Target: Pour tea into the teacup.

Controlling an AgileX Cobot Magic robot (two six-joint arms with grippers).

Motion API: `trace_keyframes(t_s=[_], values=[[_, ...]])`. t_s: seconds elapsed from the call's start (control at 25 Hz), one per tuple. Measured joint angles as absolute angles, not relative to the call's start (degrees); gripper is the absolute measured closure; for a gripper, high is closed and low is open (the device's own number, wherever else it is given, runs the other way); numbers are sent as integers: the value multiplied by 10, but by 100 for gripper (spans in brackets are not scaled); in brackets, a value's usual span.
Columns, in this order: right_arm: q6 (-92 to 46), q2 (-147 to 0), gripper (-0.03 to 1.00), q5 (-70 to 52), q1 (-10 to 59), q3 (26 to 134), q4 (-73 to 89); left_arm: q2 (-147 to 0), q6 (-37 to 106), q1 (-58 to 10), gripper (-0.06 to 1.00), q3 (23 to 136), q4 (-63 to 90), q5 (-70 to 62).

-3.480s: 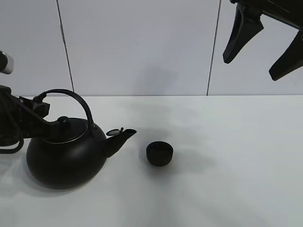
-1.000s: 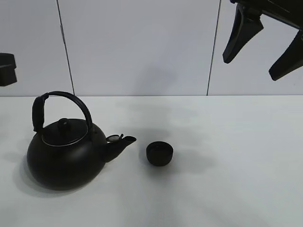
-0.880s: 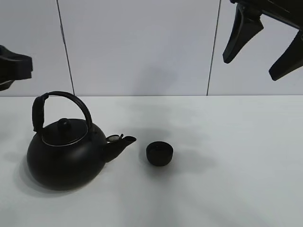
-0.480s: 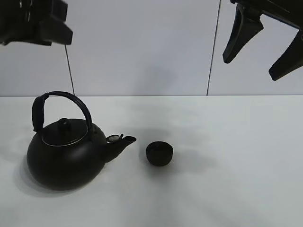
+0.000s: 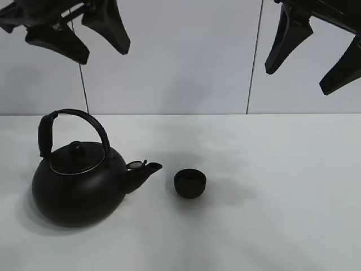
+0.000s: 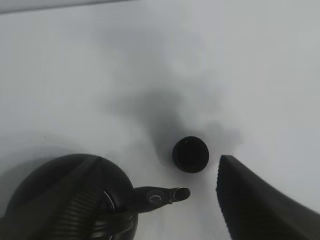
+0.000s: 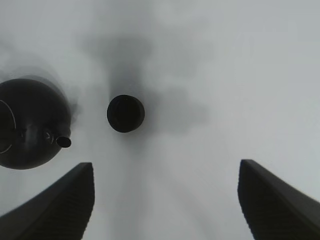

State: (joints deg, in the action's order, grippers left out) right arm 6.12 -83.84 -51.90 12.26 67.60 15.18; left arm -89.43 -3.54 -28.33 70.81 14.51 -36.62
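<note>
Two vessels: teacup [image 5: 190,183] and kettle [image 5: 78,182], both upright on the white table [image 5: 282,192], neither held.
teacup: small, matte black, no handle; sits just beside the kettle's spout [image 5: 144,170], not touching. Likely light and easy to knock over, so best left alone.
teacup contents: can't tell, inside reads black in every view.
kettle: big, round, rigid, probably heavy if full. Grab the arched handle [image 5: 73,116] at the top so it can tip toward the spout. Lid on, contents hidden.
left gripper [image 5: 79,35]: high above the kettle, jaws apart, empty.
right gripper [image 5: 313,51]: high over the right side, jaws spread wide, empty.
risk: smooth handle may slip while tilting.
</note>
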Motion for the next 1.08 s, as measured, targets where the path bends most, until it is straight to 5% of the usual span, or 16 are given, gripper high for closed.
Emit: trace_keyframes(t_s=[0.28,1.08], values=[[61,-838,42,-529,123,676,152,-968,-77,-283,47,777,139,-467],[61,-838,42,-521,123,676,152,-969,-98,-283,47,805,139,-497]])
